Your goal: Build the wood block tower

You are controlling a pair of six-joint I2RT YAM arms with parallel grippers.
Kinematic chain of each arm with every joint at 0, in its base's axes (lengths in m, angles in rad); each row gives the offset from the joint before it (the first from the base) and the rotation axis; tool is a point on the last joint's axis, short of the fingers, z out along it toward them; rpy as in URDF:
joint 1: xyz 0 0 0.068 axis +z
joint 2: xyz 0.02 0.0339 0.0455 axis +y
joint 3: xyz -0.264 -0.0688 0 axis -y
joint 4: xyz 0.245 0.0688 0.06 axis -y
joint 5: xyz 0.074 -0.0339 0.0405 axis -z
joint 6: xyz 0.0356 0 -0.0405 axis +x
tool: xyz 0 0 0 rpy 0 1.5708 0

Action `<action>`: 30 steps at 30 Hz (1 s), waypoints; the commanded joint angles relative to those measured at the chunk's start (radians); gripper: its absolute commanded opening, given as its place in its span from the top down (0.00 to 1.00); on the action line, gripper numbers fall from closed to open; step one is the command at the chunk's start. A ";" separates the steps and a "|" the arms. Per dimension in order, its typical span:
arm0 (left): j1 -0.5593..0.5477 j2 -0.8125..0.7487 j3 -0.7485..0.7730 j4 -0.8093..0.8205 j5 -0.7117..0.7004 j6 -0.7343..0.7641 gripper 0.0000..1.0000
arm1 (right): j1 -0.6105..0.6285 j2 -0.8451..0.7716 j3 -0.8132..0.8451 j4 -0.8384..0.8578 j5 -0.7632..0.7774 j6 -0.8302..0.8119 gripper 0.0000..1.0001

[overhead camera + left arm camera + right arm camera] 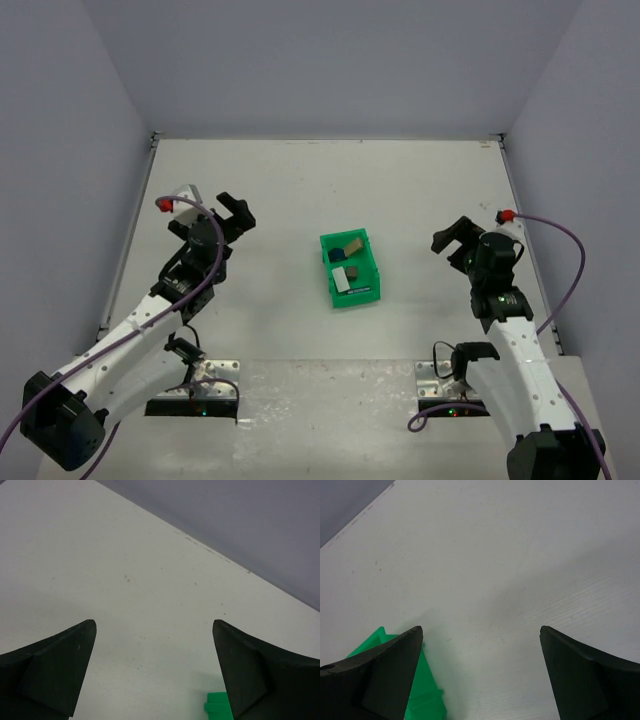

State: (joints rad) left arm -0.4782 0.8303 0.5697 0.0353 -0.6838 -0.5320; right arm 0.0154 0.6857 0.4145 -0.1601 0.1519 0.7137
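The blocks (pixel 343 278) sit in the green bin (pixel 358 300) mid desk (pixel 280 180), and the left gripper (pixel 238 212) and right gripper (pixel 452 235) are wide open, so reach down slowly for one block.

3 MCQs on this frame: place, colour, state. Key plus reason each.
1. Small wooden blocks lie: A in the green plastic bin; B stacked up; C in a gripper.
2. Thin cables along the arms are: A orange; B purple; C green.
3. Left gripper and right gripper are: A both shut; B one shut; C both open, empty.
Key: 1 A, top view shows them inside the bin; 2 B, purple loops by both arms; 3 C, fingers spread with nothing between.
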 commanded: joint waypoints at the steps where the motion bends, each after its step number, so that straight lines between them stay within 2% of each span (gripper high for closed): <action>1: 0.007 -0.021 -0.008 0.058 0.008 -0.005 0.00 | -0.001 -0.003 0.042 0.026 -0.084 -0.055 0.01; 10: 0.007 -0.005 -0.010 0.062 0.019 -0.007 0.00 | -0.002 0.068 0.085 -0.009 -0.277 -0.074 0.01; 15: 0.007 0.011 -0.014 0.077 0.043 -0.008 0.00 | 0.031 0.104 0.098 -0.013 -0.523 -0.163 0.01; 16: 0.007 0.013 -0.014 0.077 0.047 -0.008 0.00 | 0.052 0.118 0.101 -0.012 -0.527 -0.190 0.01; 19: 0.007 0.028 -0.006 0.076 0.055 -0.006 0.00 | 0.268 0.164 0.126 -0.027 -0.397 -0.268 0.01; 21: 0.007 0.036 -0.005 0.081 0.066 -0.001 0.00 | 0.361 0.240 0.150 -0.026 -0.327 -0.304 0.01; 26: 0.007 0.047 -0.004 0.075 0.069 -0.002 0.00 | 0.496 0.430 0.212 -0.022 -0.181 -0.353 0.02; 30: 0.007 0.046 -0.005 0.072 0.052 -0.004 0.00 | 0.597 0.618 0.297 -0.081 0.001 -0.389 0.10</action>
State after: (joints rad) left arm -0.4778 0.8783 0.5568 0.0643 -0.6260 -0.5316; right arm 0.5418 1.1863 0.6219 -0.2090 -0.0490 0.3955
